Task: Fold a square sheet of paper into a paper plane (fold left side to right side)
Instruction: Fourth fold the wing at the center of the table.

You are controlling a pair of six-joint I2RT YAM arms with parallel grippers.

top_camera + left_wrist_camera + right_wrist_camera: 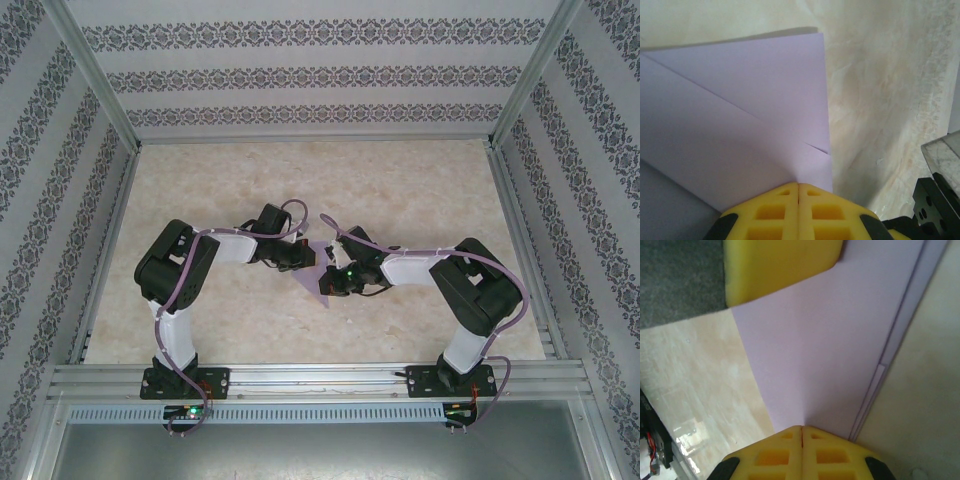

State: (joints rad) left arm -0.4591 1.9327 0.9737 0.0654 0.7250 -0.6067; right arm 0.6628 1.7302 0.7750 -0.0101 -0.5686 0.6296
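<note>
Left gripper [798,186]: fingers pressed together, holding down the paper's [740,125] left part.
Right gripper [801,429]: also closed, sliding over the paper.
Paper: lilac, folded, between both grippers, mid-table [420,190].

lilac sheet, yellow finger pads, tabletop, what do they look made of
Lilac sheet: thin matte paper; it holds sharp creases and crisp layered edges. Yellow pads: probably moulded plastic or rubber, smooth, with square recesses. Tabletop: beige marble-patterned, slightly glossy; likely laminate or printed film, not certain.
</note>
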